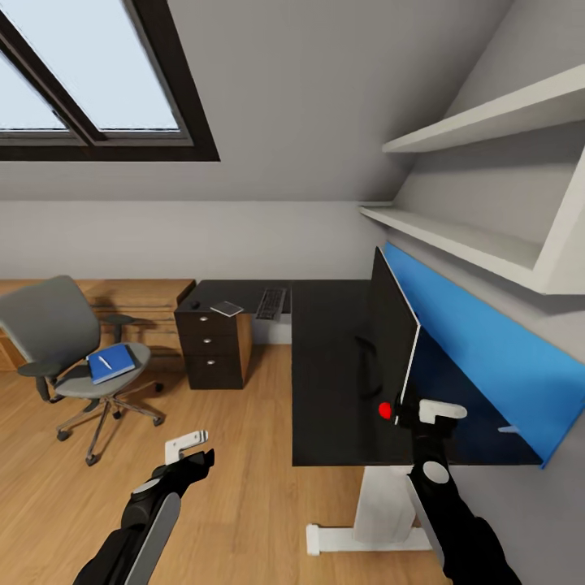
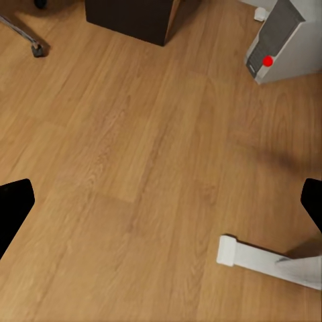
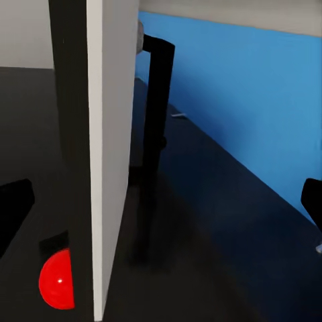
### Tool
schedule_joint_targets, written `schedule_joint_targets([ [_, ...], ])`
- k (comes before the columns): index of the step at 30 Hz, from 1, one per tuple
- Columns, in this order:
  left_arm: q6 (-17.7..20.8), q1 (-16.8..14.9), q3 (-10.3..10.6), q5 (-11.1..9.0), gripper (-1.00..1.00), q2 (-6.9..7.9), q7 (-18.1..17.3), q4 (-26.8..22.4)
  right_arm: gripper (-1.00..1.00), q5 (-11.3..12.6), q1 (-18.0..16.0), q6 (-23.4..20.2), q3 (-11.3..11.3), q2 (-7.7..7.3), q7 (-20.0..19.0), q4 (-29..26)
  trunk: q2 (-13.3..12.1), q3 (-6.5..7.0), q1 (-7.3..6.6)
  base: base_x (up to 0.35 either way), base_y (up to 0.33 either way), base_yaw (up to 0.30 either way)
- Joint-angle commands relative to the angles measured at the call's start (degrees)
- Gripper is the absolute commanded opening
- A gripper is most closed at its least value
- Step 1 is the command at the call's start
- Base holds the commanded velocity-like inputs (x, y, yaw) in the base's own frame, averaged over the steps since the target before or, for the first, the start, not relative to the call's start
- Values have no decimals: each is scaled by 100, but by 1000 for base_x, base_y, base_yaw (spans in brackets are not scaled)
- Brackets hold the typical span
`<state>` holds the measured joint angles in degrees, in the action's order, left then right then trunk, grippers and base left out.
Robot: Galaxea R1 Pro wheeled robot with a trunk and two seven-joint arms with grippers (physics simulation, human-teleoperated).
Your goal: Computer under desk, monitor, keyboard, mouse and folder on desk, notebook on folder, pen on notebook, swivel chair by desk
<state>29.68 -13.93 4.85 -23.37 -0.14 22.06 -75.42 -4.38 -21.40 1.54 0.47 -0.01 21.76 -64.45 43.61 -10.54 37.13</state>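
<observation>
The monitor [image 1: 394,325] stands on the black desk [image 1: 325,366], seen edge-on with its red dot nearest me. My right gripper [image 1: 418,406] is open at the monitor's near lower corner, and in the right wrist view the monitor's edge [image 3: 107,134] lies between its spread fingers. My left gripper [image 1: 195,451] hangs open over the wooden floor. The keyboard [image 1: 270,303], notebook [image 1: 227,309] and mouse [image 1: 194,305] lie on the desk's far wing. The swivel chair [image 1: 57,333] stands left of the desk, with the blue folder [image 1: 111,363] and the pen [image 1: 104,361] on its seat. The computer [image 2: 282,40] stands on the floor.
A blue wall panel [image 1: 479,341] runs behind the desk, with white shelves [image 1: 487,114] above it. The black drawer unit [image 1: 215,345] stands under the far wing, beside a light wooden cabinet [image 1: 138,296]. The desk's white foot [image 2: 268,258] lies on the floor below my left gripper.
</observation>
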Motion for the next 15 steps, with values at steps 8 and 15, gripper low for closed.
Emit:
schedule_joint_targets([
  [8, 12, -4, 1, -62, 100, 5, 53, -7, 100, -45, -5, -4, 6, 1, 30, 3, 6, -9, 2, 68, 62, 0],
  [15, 12, -6, 3, -62, 100, 6, 52, -7, 100, -50, -5, -4, 6, 1, 30, 3, 6, -9, 2, 58, 95, 0],
])
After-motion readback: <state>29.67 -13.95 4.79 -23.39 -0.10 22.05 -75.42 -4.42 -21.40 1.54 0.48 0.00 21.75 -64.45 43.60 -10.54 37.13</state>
